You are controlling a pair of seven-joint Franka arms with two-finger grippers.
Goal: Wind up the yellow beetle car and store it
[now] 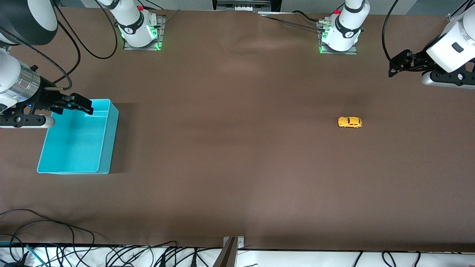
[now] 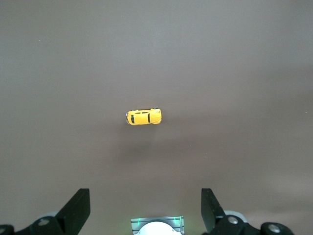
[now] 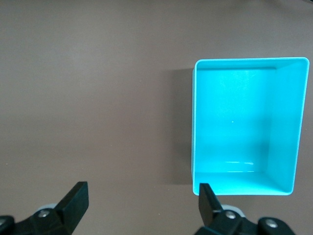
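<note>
One yellow beetle car (image 1: 349, 122) sits on the bare table toward the left arm's end, well apart from the turquoise bin (image 1: 104, 163), so the released left gripper (image 1: 394, 66) should descend squarely astride its body, while the right gripper (image 1: 79, 104), also released, waits over the bin.

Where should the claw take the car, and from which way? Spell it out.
Take the car across its two long flanks at mid-body, coming straight down from above. It sits upright on its wheels on the bare table, nothing beside it, so both flanks are free. Its roof is rounded and offers no flat hold. The open left claw probably suits best.
</note>
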